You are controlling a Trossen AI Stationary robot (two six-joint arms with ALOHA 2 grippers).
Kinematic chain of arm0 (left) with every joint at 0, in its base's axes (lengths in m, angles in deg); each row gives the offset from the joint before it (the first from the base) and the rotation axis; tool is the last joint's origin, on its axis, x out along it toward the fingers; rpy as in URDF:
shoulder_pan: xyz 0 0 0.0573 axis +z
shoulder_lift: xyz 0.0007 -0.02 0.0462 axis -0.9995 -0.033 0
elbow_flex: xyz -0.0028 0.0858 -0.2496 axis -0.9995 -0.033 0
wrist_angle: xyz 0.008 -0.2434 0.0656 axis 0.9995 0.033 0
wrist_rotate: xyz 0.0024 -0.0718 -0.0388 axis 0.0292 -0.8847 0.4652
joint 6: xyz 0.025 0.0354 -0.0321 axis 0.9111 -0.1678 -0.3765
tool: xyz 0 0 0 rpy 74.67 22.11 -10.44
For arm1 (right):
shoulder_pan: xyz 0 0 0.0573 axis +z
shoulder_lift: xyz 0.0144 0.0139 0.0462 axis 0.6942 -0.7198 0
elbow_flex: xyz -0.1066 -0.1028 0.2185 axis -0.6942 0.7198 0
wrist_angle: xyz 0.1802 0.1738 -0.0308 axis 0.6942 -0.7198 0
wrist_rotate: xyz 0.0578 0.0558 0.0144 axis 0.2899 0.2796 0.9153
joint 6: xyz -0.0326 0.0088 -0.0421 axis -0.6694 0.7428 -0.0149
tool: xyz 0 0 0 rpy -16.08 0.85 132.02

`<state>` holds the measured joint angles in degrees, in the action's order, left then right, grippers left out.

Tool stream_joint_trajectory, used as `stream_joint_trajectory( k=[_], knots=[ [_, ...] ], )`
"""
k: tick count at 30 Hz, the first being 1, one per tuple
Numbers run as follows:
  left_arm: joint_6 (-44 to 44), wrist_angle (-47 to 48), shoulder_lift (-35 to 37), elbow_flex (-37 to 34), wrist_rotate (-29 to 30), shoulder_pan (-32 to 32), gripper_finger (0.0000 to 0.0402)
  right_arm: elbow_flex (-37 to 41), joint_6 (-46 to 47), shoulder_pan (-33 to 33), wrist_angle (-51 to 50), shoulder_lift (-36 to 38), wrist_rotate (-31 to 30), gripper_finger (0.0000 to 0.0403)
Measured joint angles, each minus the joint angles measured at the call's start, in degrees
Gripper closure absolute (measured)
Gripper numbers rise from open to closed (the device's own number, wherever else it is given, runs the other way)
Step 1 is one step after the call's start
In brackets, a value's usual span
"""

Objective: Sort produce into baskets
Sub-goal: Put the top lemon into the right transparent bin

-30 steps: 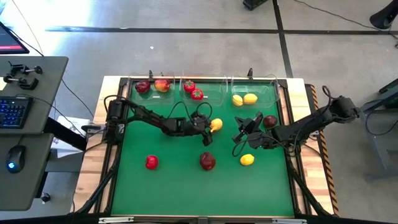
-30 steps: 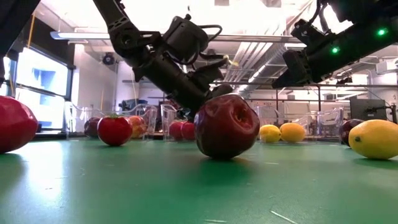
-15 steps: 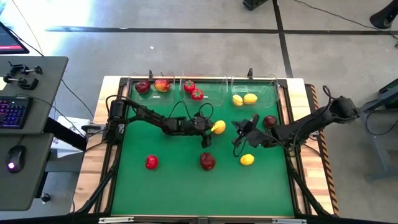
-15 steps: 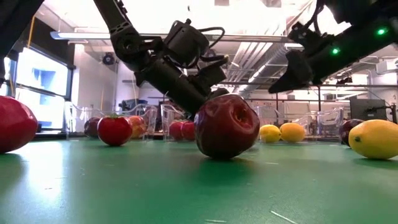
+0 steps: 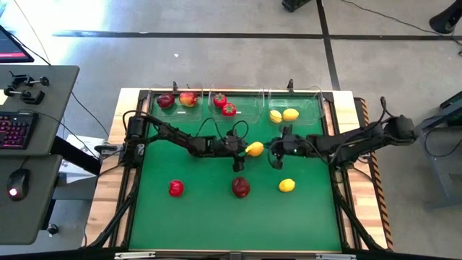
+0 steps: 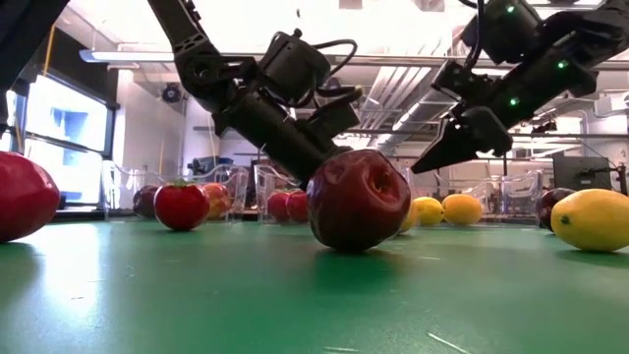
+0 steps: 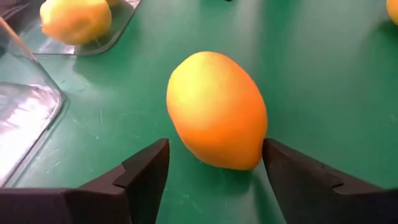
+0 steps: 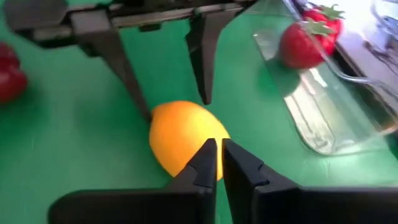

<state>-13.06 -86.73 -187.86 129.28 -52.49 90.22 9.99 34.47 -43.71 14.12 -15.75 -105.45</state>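
a green mat covers the wooden surface (image 5: 346,108), with grey floor and a desk with a keyboard off to one side. nearest the front edge lie a bright red fruit (image 5: 176,188), a dark red apple (image 5: 240,187) and a small yellow lemon (image 5: 286,185), well apart from each other.

further in, at mid-mat, sits the orange-yellow oval lemon (image 5: 254,149) the coming move turns on. the left hand (image 5: 241,149) is right at it: in the left wrist view its two dark fingers (image 7: 146,171) stand apart with the lemon between them, its long axis tilted across the gap and its sides just short of both pads, so nothing is clamped yet. the right hand (image 5: 276,149) comes at the same lemon from the opposite side, fingers together, tips just beside or touching its skin. the left hand is the better placed to take it.

farthest back, three clear rectangular plastic baskets (image 5: 253,108) line the rear edge: apples in the left one, green-topped red fruit in the middle, two lemons in the right, which looks like where this lemon belongs.
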Motion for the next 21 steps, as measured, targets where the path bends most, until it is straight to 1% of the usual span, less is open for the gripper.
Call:
stream_joint_trajectory(
  k=[2, 4, 8, 13, 17, 21],
  knots=[
    [0.88, 0.35, 0.01, 0.0, 0.02, 0.0, 0.0169, 0.0, -1.3, -0.7, -0.15, 0.0, 1.24, 0.0359],
    [2.06, 0.71, 0.01, 0.0, 0.02, 0.02, 0.0178, -0.17, -0.92, -1.26, -0.55, 0.0, 2.26, 0.0326],
    [4.78, 1.02, 0.01, 0.0, 0.22, 0.02, 0.0196, -3.47, -1.06, -2.38, -5.73, -0.28, 7.88, 0.0252],
    [6.02, 1.02, 0.01, 0.0, 0.24, 0.3, 0.0213, -8.12, 0.33, -4.49, -7.7, -4.15, 12.43, 0.0169],
    [6.02, 1.54, 0.01, 0.0, 0.26, 0.57, 0.0223, -12.78, -1.32, -5.79, -13.92, -9.66, 13.28, 0.0133],
    [6.02, 1.52, 0.03, 0.0, 0.26, 0.57, 0.0228, -17.7, -5.22, -5.61, -19.81, -12.85, 10.39, 0.0122]
  ],
)
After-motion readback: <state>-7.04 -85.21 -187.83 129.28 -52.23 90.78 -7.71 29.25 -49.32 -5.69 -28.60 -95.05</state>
